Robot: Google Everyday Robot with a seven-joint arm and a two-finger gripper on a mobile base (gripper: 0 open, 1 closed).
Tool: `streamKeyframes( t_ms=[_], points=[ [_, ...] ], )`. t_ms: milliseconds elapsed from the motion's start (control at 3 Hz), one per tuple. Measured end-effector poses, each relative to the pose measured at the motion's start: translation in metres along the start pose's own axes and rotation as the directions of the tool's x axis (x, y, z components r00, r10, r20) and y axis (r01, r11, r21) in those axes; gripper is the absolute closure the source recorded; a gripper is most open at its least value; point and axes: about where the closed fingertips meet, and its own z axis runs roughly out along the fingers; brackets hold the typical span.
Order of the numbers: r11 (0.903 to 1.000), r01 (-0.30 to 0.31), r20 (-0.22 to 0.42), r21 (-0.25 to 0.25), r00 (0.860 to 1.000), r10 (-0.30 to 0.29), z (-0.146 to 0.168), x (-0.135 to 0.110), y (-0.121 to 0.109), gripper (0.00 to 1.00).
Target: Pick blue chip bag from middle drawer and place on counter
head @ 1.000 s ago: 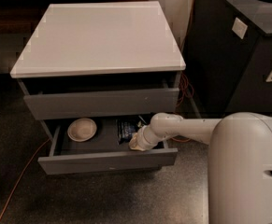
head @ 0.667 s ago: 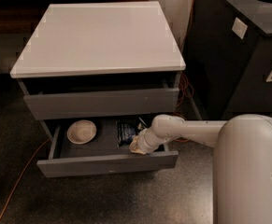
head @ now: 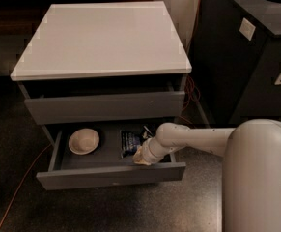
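From here: gripper (head: 141,156) down in open middle drawer (head: 111,175), beside blue chip bag (head: 129,142); can't tell its grip state. Should keep pulling drawer further open, then pinch bag centre, lift straight, avoid bowl (head: 83,140).

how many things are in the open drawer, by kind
bowl: 1
chip bag: 1
total: 2
The gripper is down in the drawer, just right of the chip bag; it is not counted.
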Motion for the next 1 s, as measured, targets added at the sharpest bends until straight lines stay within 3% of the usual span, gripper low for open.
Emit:
streamKeyframes(
  t_ms=[333,667,1000],
  points=[
    [1.0000,0.000,0.000,-0.001,1.000,0.000,0.000,0.000,0.001,1.00],
    [0.9968,-0.041,0.025,-0.069,0.999,0.043,-0.002,-0.009,0.036,1.00],
    [0.9943,-0.059,0.033,-0.089,0.997,0.062,-0.005,-0.012,0.048,1.00]
  ],
)
